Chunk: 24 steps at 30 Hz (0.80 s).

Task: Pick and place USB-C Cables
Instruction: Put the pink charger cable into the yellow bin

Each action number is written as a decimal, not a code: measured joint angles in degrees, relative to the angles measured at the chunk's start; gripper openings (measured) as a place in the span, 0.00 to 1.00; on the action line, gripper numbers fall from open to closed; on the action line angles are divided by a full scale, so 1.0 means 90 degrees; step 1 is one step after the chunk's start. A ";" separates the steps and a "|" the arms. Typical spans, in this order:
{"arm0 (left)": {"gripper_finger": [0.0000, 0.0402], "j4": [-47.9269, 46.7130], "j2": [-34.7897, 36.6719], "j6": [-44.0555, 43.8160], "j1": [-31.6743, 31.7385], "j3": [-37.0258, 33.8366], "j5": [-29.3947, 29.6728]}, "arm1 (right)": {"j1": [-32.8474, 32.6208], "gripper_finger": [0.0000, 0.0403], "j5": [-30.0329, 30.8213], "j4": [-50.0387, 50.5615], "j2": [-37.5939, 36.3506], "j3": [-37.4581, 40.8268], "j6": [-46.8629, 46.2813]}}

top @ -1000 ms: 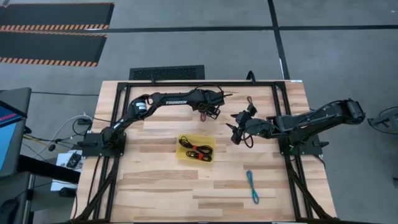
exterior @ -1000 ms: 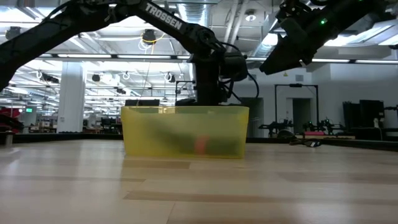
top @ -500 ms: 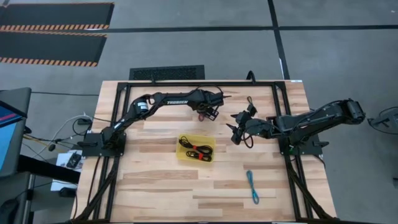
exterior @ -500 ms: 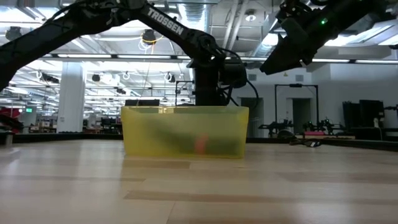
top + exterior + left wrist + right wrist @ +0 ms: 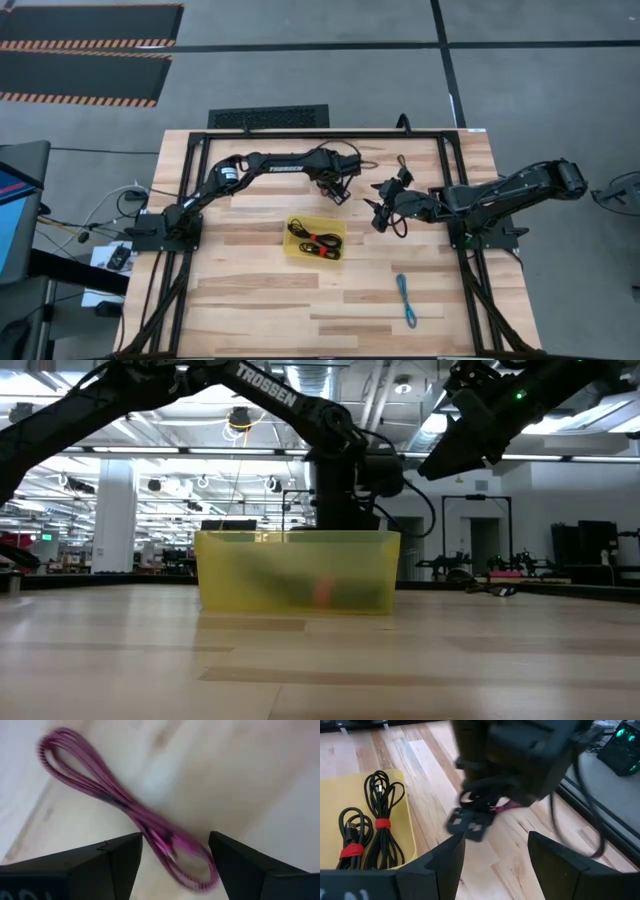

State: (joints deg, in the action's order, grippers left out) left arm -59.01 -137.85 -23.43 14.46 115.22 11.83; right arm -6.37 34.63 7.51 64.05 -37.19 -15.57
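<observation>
Four cables [image 5: 407,300]; one tray [image 5: 297,249]; two arms [image 5: 260,165].

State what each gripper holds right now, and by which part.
Nothing is held. The left gripper is open, its fingers on either side of the maroon USB-C cable on the table. The right gripper is open and empty, above the table.

Left end effector [image 5: 334,187] and right end effector [image 5: 377,212] both open.

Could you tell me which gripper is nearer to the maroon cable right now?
Left. The left gripper hangs open right over the maroon cable, fingers either side of it. The right gripper waits open farther off, beside the tray.
</observation>
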 joint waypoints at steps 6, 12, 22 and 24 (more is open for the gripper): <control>0.51 -0.0494 0.0008 0.0571 -0.0486 0.0002 0.0271 | 0.0000 0.61 0.0000 0.0000 0.0000 0.0000 0.0000; 0.33 -0.0774 -0.0001 0.0693 -0.0733 -0.0005 0.0292 | 0.0000 0.61 -0.0002 -0.0002 0.0000 0.0000 -0.0002; 0.17 -0.0688 0.0170 0.0212 -0.0596 0.0009 0.1057 | 0.0002 0.61 -0.0001 -0.0049 0.0000 0.0000 -0.0005; 0.17 -0.0588 0.0166 0.0041 -0.0541 0.0002 0.1050 | 0.0002 0.61 -0.0006 -0.0030 0.0000 0.0000 -0.0007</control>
State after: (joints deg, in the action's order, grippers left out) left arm -64.30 -136.35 -23.06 9.59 115.24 21.28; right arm -6.35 34.57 7.24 64.05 -37.19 -15.64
